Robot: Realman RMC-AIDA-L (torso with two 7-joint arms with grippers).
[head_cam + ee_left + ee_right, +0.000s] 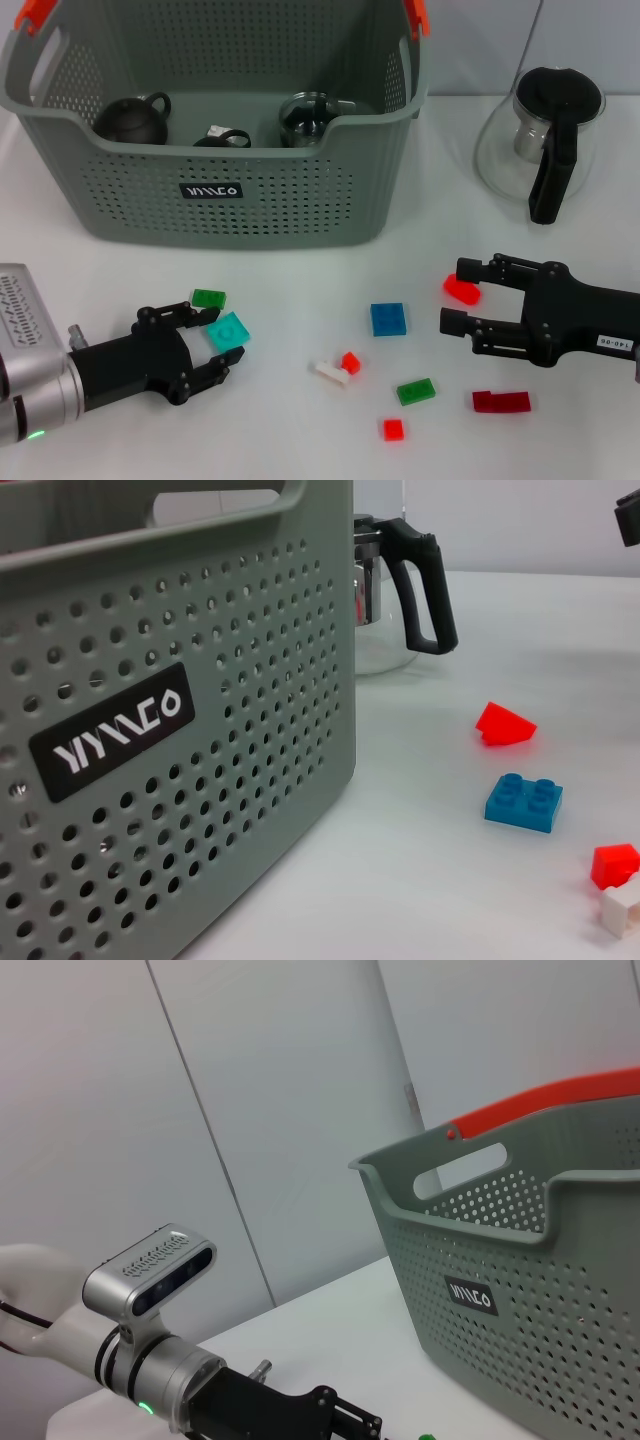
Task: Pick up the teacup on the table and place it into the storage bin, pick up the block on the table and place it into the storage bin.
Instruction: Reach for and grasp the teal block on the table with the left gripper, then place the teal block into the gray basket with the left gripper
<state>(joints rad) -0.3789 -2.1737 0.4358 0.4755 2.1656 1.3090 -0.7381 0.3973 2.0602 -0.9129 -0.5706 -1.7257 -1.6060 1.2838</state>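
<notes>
Nearest, the left gripper (212, 350) rests low on the white tabletop (300, 440), its jaws spread around a teal block (228, 330), a green block (209, 298) just past them. Opposite, the right gripper (458, 297) holds its jaws released, a red block (461, 290) on the table well below them. Beyond both stands the storage bin (230, 205), a dark teacup (135, 120) already inside.
</notes>
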